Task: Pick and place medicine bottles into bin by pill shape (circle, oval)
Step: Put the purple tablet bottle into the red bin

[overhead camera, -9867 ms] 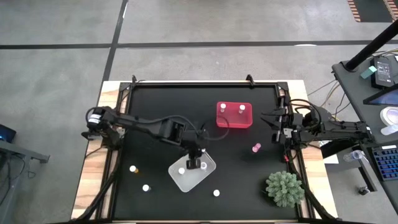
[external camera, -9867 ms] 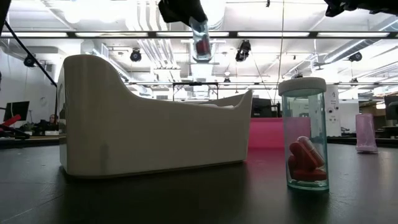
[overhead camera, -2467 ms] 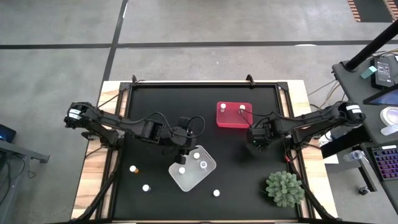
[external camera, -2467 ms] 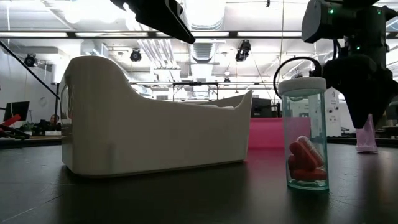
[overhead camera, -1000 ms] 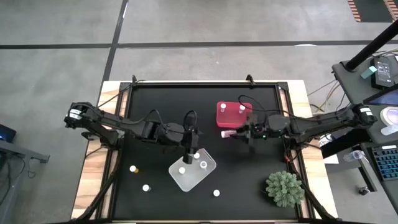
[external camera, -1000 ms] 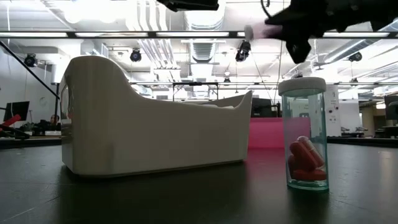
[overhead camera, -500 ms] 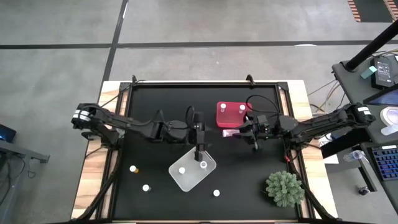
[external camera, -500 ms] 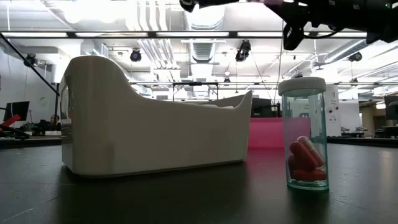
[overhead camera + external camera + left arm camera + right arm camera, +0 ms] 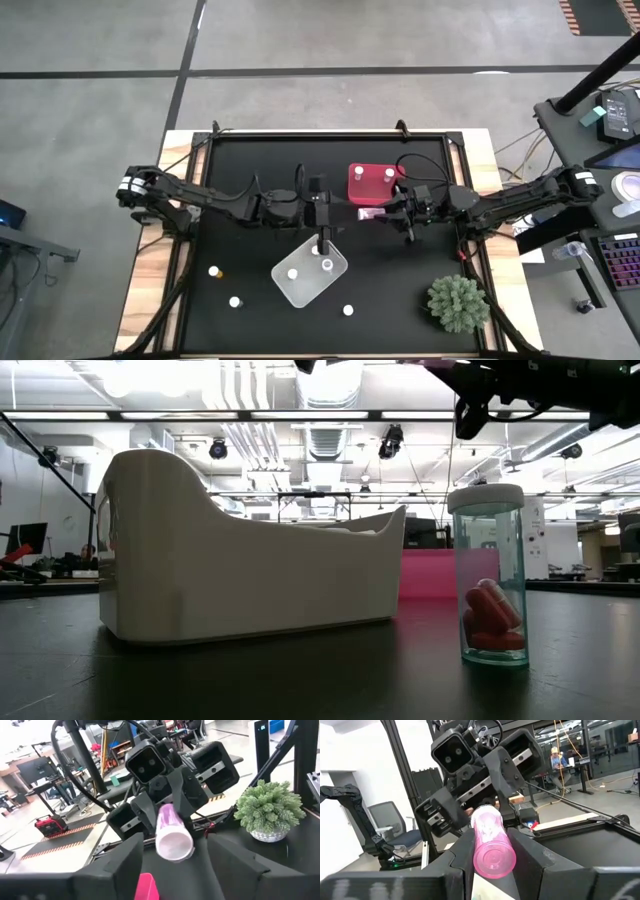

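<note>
A pink medicine bottle [image 9: 368,213] with a white cap [image 9: 174,845] hangs level above the table, between the pink bin [image 9: 376,197] and the white tray [image 9: 300,288]. My right gripper [image 9: 490,845] is shut on it, coming from the table's right. My left gripper [image 9: 175,840] faces it from the left, level and open. Its fingers [image 9: 125,865] show on either side of the cap and touch nothing. The pink bin holds two bottles, the white tray three. A teal bottle [image 9: 488,575] with red oval pills stands on the table. My right gripper pinches the pink bottle's body [image 9: 477,847] between its two fingers, at the base end. The fingers come level from the table's right and lie along the bottle. The bottle is lifted clear and lies about level, its cap toward my left gripper.
Three loose bottles [image 9: 214,270] [image 9: 235,301] [image 9: 348,310] stand on the black mat near the front. A spiky green plant [image 9: 458,302] sits at the front right. A raised frame [image 9: 320,135] borders the mat.
My left gripper has moved toward the table's right, toward the pink bottle, and tipped up to level. My right gripper has stayed in place, holding the bottle level.
</note>
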